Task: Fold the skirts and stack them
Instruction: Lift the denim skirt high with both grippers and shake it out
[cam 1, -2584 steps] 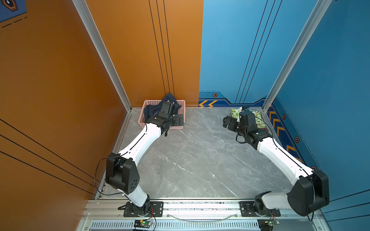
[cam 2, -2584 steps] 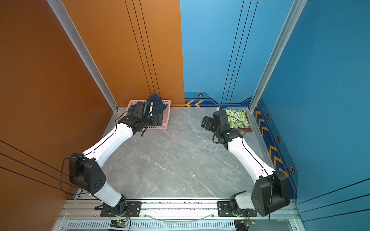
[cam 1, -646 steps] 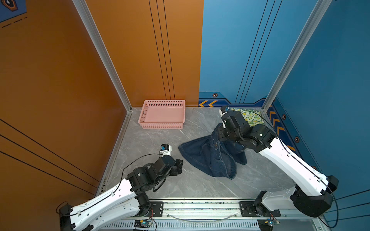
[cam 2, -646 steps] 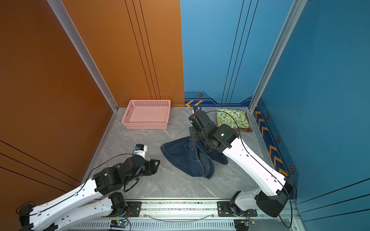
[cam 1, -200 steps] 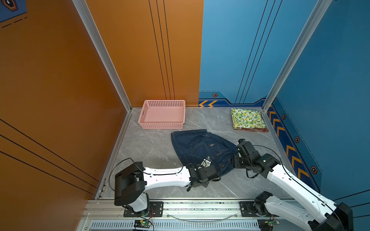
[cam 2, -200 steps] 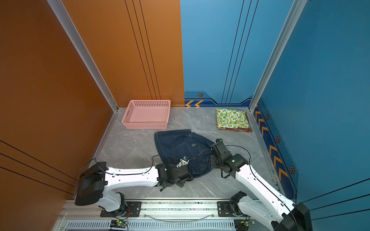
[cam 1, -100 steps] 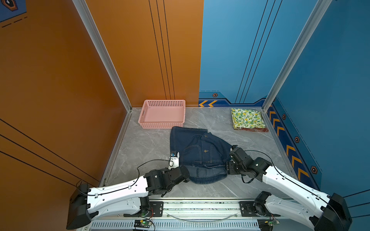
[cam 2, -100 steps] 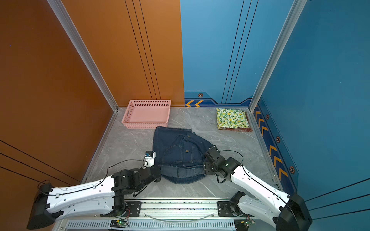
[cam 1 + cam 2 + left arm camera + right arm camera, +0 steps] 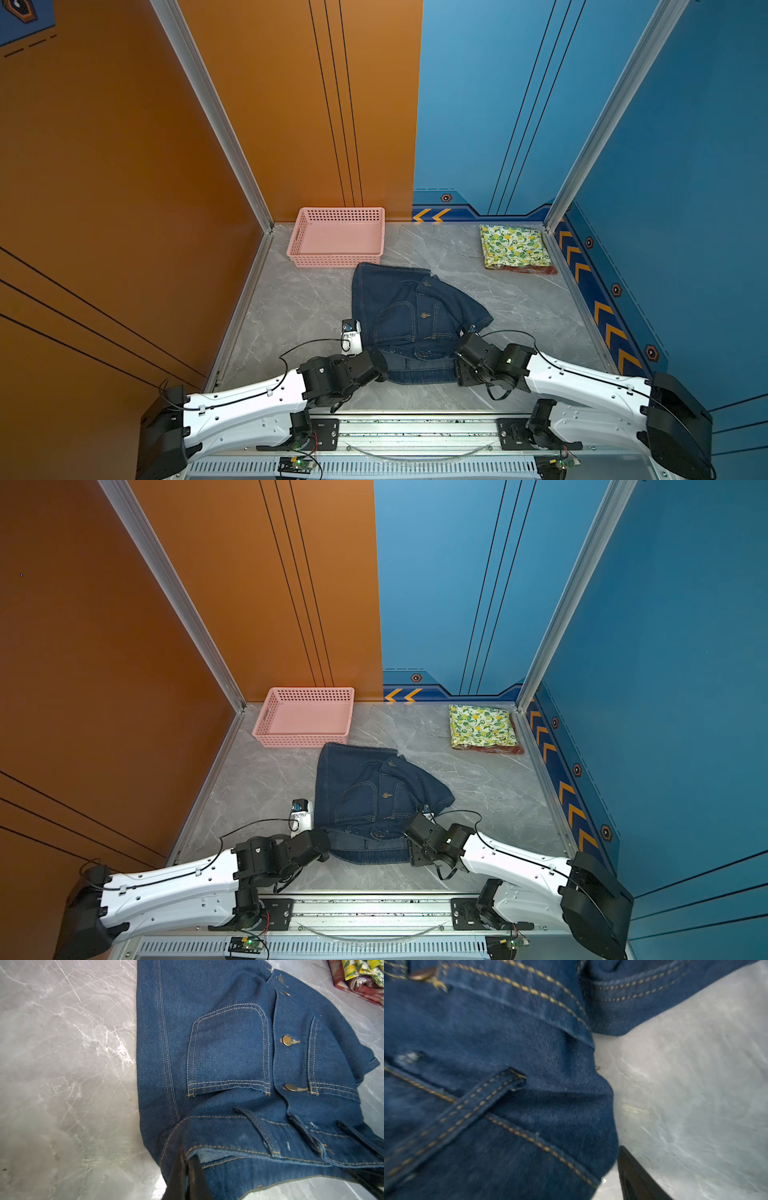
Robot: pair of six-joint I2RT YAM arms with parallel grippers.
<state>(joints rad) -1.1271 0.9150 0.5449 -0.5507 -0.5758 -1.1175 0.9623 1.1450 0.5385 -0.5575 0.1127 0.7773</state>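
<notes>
On floor [image 9: 519,316]: one denim skirt [image 9: 399,307], two stacked skirts [image 9: 513,247], one basket [image 9: 336,259].

Left arm [image 9: 249,405], right arm [image 9: 582,386]: white shells with small screw holes, black joint housings, thin black cables [image 9: 316,343] looping off wrists. White camera block [image 9: 350,332] at 12 o'clock of left wrist. Left gripper [image 9: 188,1159]: slim black jaws. Big black shoulder drums [image 9: 677,424].

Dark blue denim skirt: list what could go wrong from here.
The left end effector pinches one waistband corner of the dark blue denim skirt; the right end effector shows no clear grip, so a pull might skew it.
The side by that end effector lies bunched; a fold could trap creases.
</notes>
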